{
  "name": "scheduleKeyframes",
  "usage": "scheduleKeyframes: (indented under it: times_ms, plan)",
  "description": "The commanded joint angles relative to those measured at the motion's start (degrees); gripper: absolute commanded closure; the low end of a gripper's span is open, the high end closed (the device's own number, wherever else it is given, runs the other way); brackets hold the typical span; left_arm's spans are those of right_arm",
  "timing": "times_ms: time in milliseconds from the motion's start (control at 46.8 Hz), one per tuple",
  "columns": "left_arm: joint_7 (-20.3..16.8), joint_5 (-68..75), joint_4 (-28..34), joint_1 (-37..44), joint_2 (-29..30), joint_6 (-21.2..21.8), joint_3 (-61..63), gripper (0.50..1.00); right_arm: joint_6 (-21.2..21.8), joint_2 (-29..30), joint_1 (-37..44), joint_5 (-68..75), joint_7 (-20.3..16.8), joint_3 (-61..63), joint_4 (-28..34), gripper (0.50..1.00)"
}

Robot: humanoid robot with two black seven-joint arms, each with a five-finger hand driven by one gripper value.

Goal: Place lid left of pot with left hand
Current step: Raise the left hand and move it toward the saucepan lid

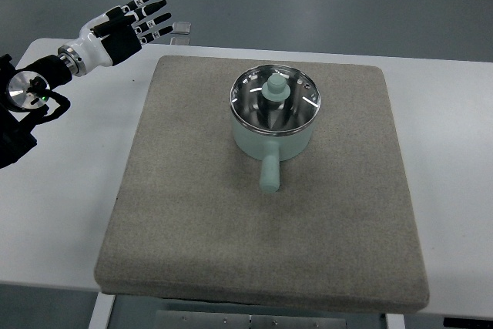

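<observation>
Lid [275, 95] on pot [271, 130], no readable writing; left hand [132, 25] well apart, fingers spread, empty.

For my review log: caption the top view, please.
Left robot hand open beyond grey felt mat; glass lid on mint-green pot.

A single camera looks steeply down from the robot's own side, set fairly high, taking in the whole mat [262, 213] on the white desk [62, 213]. The floor beyond the desk's far edge looks blurred.
</observation>
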Motion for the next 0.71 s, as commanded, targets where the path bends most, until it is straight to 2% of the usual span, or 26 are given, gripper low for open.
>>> scheduleKeyframes:
  times_ms: [0, 684]
  plan:
    - [-0.06, 0.01, -0.12, 0.0, -0.01, 0.0, 0.01, 0.504, 0.0, 0.0, 0.0, 0.0, 0.0, 0.0, 0.02, 0.576]
    - [0.12, 2.12, 0.76, -3.87, -2.56, 0.0, 1.16, 0.504, 0.0, 0.0, 0.0, 0.0, 0.0, 0.0, 0.02, 0.576]
